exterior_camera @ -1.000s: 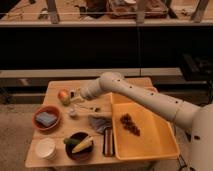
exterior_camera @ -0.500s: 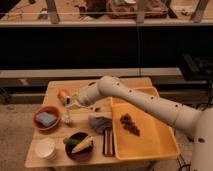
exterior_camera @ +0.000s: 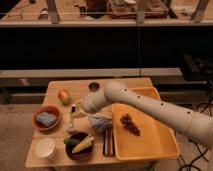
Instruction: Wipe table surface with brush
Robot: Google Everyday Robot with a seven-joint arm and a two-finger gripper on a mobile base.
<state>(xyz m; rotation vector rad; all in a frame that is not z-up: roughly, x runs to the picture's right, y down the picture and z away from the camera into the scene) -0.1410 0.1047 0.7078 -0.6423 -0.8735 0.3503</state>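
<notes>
Since half a second ago my gripper (exterior_camera: 76,108) has swung left toward the apple (exterior_camera: 63,95), seemingly clamped on the brush (exterior_camera: 73,114), carrying it over the table surface (exterior_camera: 75,88).

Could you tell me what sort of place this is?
Probably an indoor lab mock-up of a kitchen table: a wooden table, yellow tub, apple. The gripper hovers beside the apple.

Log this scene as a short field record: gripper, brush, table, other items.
gripper: low over the table's left-centre, just right of the apple
brush: pale, below the gripper
table: light wood planks
tub: yellow, on the right, holds dark grapes
bowls: red one at left, dark one with corn in front
cup: at front left
</notes>
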